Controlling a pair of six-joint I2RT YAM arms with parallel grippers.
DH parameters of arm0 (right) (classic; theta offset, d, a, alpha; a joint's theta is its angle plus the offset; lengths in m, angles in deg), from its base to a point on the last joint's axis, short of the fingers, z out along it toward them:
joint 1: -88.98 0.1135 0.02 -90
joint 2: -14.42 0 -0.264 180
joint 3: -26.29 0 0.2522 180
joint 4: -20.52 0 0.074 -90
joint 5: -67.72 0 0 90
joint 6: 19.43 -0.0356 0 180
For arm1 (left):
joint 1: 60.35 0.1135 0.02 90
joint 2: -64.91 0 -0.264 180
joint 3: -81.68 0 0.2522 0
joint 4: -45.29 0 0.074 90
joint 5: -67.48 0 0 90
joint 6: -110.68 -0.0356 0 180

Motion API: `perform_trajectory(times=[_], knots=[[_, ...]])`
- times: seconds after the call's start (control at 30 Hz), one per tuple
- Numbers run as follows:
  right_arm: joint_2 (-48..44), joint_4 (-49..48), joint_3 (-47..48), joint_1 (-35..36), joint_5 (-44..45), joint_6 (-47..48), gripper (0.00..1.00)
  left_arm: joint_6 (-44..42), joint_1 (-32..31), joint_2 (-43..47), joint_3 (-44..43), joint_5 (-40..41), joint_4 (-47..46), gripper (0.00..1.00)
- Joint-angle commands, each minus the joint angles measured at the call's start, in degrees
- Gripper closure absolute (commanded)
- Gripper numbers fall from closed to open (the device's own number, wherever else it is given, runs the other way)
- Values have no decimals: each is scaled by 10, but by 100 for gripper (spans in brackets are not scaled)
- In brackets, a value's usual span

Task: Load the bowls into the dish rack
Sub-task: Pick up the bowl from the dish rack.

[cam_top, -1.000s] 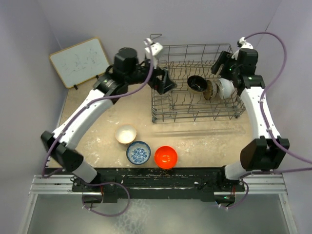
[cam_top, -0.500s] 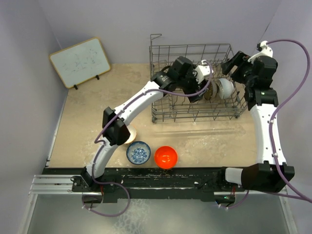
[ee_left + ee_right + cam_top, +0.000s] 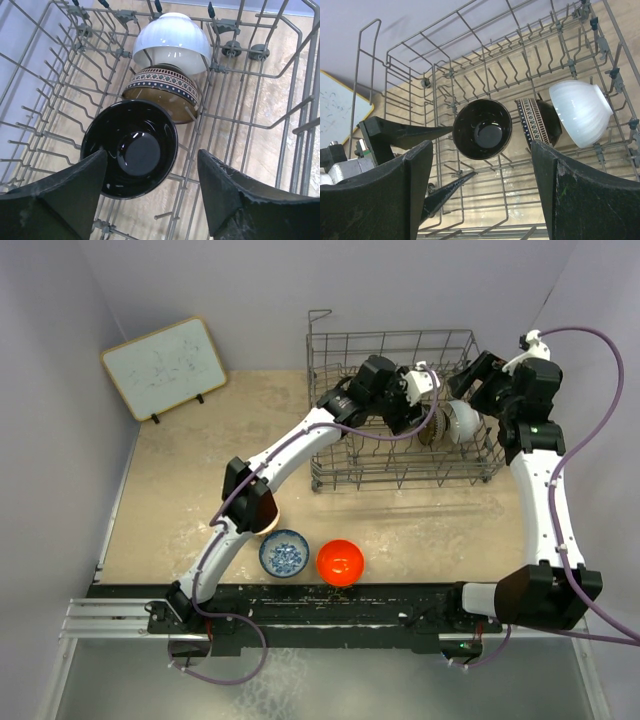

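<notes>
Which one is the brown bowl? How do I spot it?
Find the grey wire dish rack. Three bowls stand in a row inside. The brown bowl is the middle one, between the black bowl and white bowl, and only it has a diamond-patterned band.

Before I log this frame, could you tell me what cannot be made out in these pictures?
1. Cream bowl: top view, mostly hidden under the left arm's elbow; absent from both wrist views.
2. Black bowl: top view, covered by the left hand; clear only from the wrists.
3. Whiteboard scribbles: too small in the top view, cut off by the edge in the right wrist view.
</notes>
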Motion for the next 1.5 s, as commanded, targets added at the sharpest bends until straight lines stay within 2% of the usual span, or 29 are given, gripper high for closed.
perform_trajectory(times=[0.0, 0.2, 0.33, 0.53, 0.67, 1.0, 1.27, 1.37, 1.47], knots=[[-9, -31, -2, -4, -17, -2, 19, -27, 3, -13, -30, -35, -37, 27], [5, -36, -5, -4, -30, -4, 19, -60, 3, -29, -20, -71, -3, 29], [8, -40, -11, -7, -33, -5, 20, -70, 3, -40, -21, -69, -4, 35], [10, -41, -13, -11, -37, -4, 20, -89, 2, -61, -38, -50, -10, 37], [9, -41, -15, -11, -38, -3, 20, -105, 2, -77, -41, -37, -17, 58], [12, -41, -16, -15, -38, -1, 20, -123, 2, -87, -38, -26, -19, 61], [6, -41, -23, -16, -40, -4, 20, -111, 2, -66, -21, -19, -29, 83], [3, -41, -26, -16, -40, -4, 20, -107, 2, -62, -20, -13, -31, 99], [-1, -41, -27, -17, -35, -4, 20, -98, 2, -54, -19, -15, -36, 100]])
